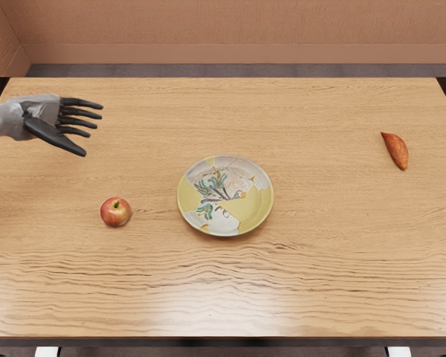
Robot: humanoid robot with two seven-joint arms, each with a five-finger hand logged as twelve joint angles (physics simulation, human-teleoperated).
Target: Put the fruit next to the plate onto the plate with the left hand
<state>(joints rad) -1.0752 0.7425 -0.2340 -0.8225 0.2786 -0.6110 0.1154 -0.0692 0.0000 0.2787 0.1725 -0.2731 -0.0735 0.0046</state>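
Left hand (63,123) released, fingers spread, holds nothing, above bench (320,282) far-left. Apple (115,212) upright near plate (189,201), left of it. Sweet potato (395,150) well apart, right.

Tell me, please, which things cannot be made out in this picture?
- Head view, black-fingered grey left hand: open, its arm cut off by the left edge.
- Right arm: wholly out of frame.
- Round red-yellow apple: underside hidden by its own body.
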